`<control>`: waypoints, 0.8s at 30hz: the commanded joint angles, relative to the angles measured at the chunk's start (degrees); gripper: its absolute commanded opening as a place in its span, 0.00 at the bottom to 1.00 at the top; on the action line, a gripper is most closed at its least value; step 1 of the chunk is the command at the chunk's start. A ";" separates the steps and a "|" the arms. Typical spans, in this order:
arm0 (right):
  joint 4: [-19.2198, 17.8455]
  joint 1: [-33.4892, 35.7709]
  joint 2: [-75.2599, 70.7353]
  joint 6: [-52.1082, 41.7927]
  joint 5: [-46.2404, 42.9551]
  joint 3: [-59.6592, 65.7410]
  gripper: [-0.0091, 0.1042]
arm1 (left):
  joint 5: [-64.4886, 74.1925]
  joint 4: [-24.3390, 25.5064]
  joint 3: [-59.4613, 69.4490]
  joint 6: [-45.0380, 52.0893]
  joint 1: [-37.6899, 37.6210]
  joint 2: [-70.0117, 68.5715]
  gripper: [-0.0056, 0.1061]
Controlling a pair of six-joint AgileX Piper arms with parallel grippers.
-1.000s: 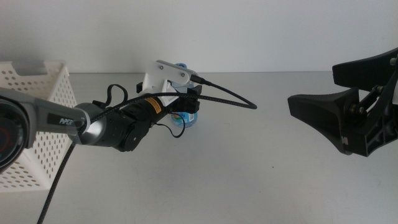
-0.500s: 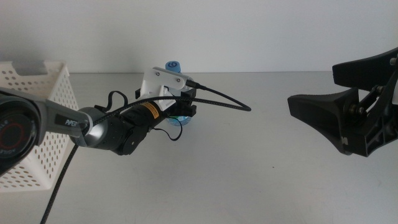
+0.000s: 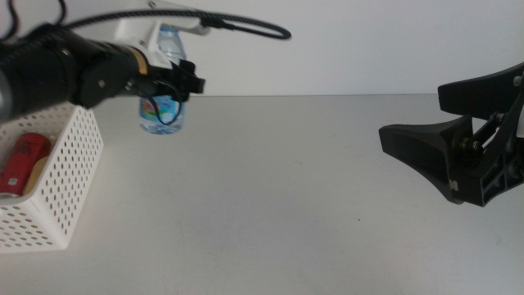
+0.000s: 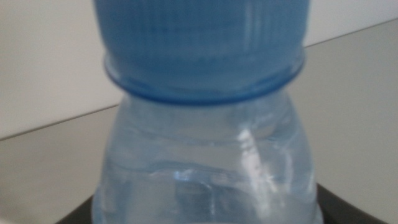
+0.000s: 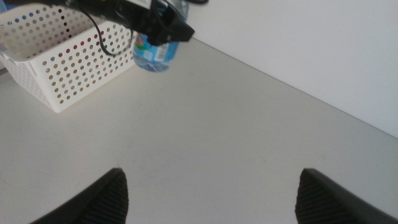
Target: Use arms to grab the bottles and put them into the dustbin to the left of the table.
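The right gripper (image 3: 409, 143) is waiting at the right side of the surface (image 3: 286, 188), hanging above it with its jaws standing wide apart and nothing between them; in the right wrist view the two dark jaw tips are rising at either side with only bare tabletop between.

Farther back and to the left, the left gripper (image 3: 168, 82) is holding the water bottle (image 3: 164, 90) in the air, its jaws clamped on the bottle's body. The bottle is hanging upright, its long axis roughly vertical, blue cap (image 4: 202, 43) pointing up and its base clear of the surface. In the left wrist view the bottle is filling the picture, cap on top, with the dark jaws showing only as slivers at its lower sides.

The bottle is hanging just to the right of the white dustbin (image 3: 61, 180), near its far right corner and not over its opening. A red can (image 3: 24, 160) is lying inside the dustbin.
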 commanded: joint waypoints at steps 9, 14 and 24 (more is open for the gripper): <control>-0.63 0.18 -0.53 -0.71 -3.80 -2.23 0.84 | 32.81 -13.56 -16.34 26.91 16.62 -11.50 0.03; -0.63 0.18 -0.53 -0.71 -3.80 -2.23 0.84 | 37.84 -24.52 -17.00 36.78 29.08 -10.33 0.03; -0.63 0.18 -0.53 -0.71 -3.80 -2.23 0.84 | 38.88 -31.88 -17.00 40.03 38.22 0.34 0.10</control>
